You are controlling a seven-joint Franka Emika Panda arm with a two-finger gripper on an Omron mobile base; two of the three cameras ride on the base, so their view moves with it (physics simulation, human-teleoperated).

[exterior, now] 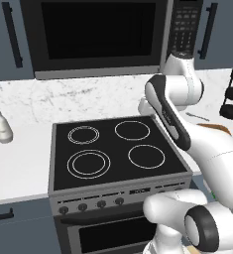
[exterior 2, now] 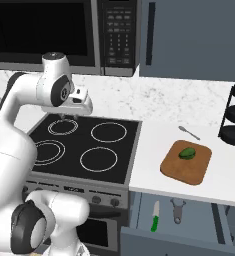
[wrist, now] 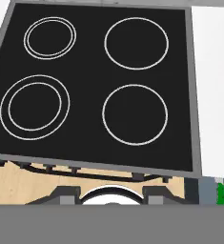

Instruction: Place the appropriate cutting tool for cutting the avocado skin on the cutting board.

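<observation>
Four burners mark the stove (exterior 2: 84, 145), over which the gripper (exterior 2: 69, 117) hangs, holding nothing; whether its jaws are parted cannot be told. The board (exterior 2: 186, 162) lies on the counter right of the stove, the avocado (exterior 2: 188, 153) on it. In the open drawer below lies a green-handled knife (exterior 2: 154, 217), probably light, stiff and slippery-bladed; the handle looks the safest hold

Microwave keypad (exterior 2: 117, 35): marks too small to read.
Stove display (exterior: 139, 190): blurred, unreadable.
Elsewhere: no legible text.
</observation>
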